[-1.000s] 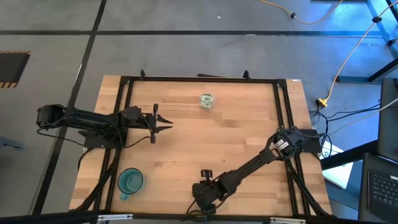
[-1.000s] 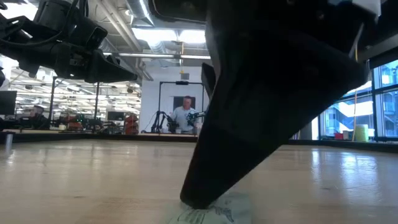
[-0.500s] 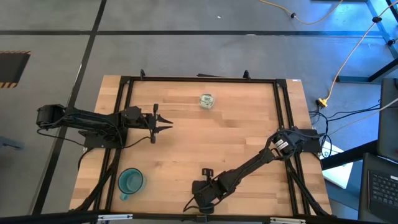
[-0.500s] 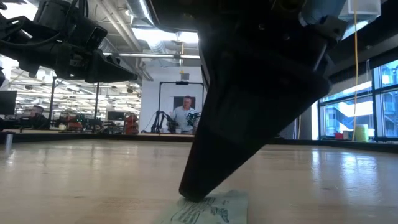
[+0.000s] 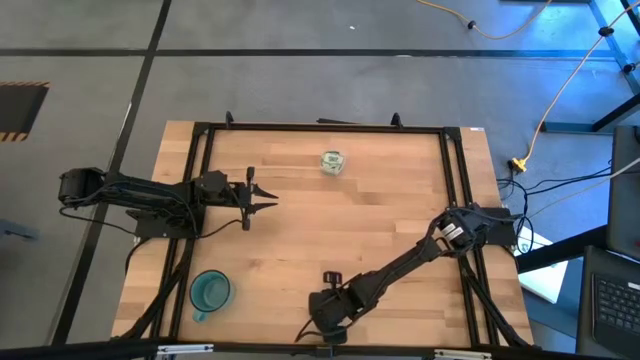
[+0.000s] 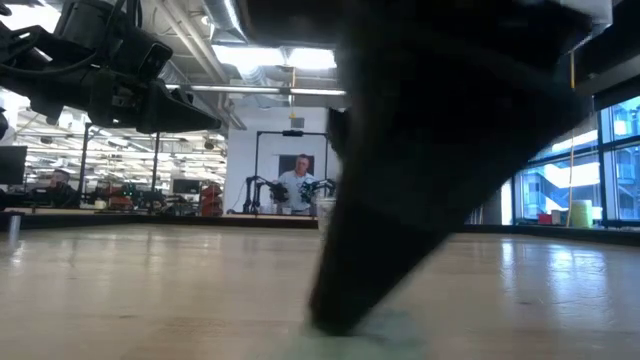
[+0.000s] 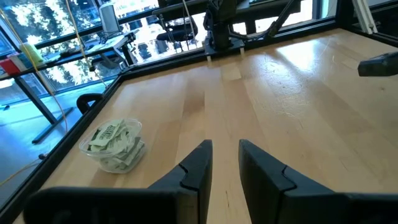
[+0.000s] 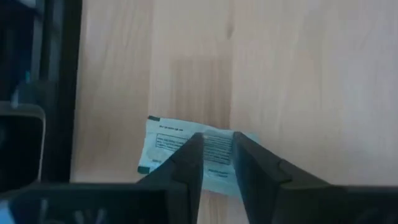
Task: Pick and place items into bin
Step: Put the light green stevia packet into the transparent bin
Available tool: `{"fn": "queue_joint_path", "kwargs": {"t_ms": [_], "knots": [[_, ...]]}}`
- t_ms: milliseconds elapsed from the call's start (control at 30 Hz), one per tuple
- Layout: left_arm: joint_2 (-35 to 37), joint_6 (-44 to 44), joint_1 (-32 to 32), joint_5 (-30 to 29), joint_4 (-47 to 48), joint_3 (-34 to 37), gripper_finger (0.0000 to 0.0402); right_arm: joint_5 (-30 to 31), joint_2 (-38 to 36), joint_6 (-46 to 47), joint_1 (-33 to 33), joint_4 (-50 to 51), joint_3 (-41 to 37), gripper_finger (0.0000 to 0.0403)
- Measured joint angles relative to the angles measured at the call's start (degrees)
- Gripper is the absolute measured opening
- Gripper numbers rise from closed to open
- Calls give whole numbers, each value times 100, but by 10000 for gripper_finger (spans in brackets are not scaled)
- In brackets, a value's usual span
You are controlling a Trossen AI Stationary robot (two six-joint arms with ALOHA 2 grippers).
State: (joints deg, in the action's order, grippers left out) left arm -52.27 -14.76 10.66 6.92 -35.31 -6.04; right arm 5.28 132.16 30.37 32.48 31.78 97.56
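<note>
A small pale green packet with printed text lies flat near the table's near edge, and my right gripper stands on it, fingers pointing down, partly open. The high view shows this gripper at the near edge, middle. The low view shows its dark fingers close up, with the packet blurred beneath. The clear bin stands by the far edge, packets heaped inside it. My left gripper hovers partly open over the table's left part, away from all of it. My right gripper comes at the packet from above, pointing down. Its two fingertips stand on the middle of the packet's far long edge, with a strip of the packet showing between them. The packet lies flat on the table, reaching out past both fingers.
A teal cup stands on the table's near left part. A black frame runs round the tabletop. Bare wood lies between the packet and the bin. A person sits far back in the room.
My right gripper has shifted slightly toward the table's near edge, its fingertips staying on the packet. In the low view the packet has slid along the table with the tips and now shows blurred.
</note>
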Motion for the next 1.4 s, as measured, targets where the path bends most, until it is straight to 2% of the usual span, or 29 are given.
{"fn": "queue_joint_path", "kwargs": {"t_ms": [167,367,700,833,967,1067,1167,1233,1400], "knots": [[0,-183,0,0,0,0,73,-39,-21,-344,10,676,1,103],[0,-251,0,0,0,0,72,-31,-27,-674,-9,804,2,98],[0,-251,0,0,0,0,72,-4,-27,-650,-71,847,0,26],[0,-251,2,0,0,0,72,3,-9,-358,-88,1004,141,5],[0,-254,2,0,0,0,72,119,61,-167,-231,1684,705,9],[0,-251,2,0,-2,0,72,400,94,-215,-489,2589,1354,5],[0,-251,0,0,0,0,72,933,32,-246,-819,3924,2120,3],[0,-251,2,0,0,0,72,1247,52,-442,-1087,4772,2593,5],[0,-251,0,0,0,0,73,1449,-97,-1586,-2022,5525,3504,6]]}}
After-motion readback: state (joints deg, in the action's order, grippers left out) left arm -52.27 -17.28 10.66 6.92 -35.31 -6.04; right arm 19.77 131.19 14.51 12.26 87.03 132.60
